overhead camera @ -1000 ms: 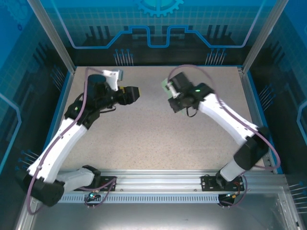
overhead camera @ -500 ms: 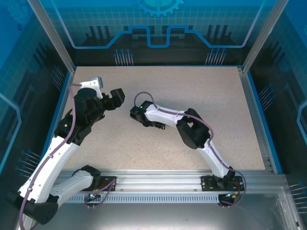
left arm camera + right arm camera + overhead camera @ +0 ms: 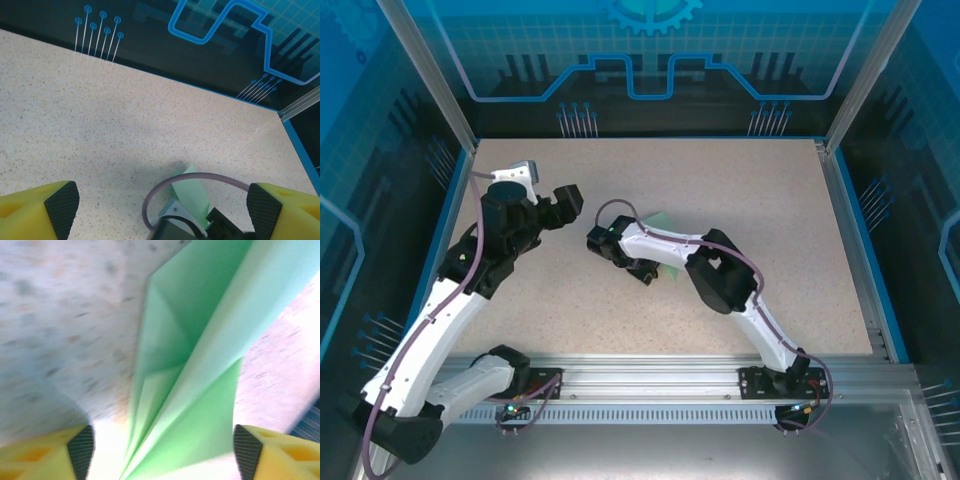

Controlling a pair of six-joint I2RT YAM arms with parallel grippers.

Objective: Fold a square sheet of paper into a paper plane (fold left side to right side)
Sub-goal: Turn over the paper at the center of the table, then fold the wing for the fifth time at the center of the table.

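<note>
L gripper (image 3: 568, 200): jaws wide, nothing betw. pads (image 3: 61, 207), hovering off the surface. The paper plane (image 3: 192, 192) lies ahead of its fingertips, partly behind R arm (image 3: 670, 245).

R gripper (image 3: 162, 455): jaws wide, plane lying betw. its pads, not pinched.

Judgement: folding looks complete; step in hand is withdrawal. Lift R straight up, no drag across creases.

Paper thin, pale mint, matte; narrow dart w/ sharp centre crease. Table (image 3: 770, 200) speckled beige, fine-grained.

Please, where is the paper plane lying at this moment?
The paper plane lies near the middle of the table, partly under the right arm in the top view. The right wrist view shows it between the fingers of the open right gripper.
</note>
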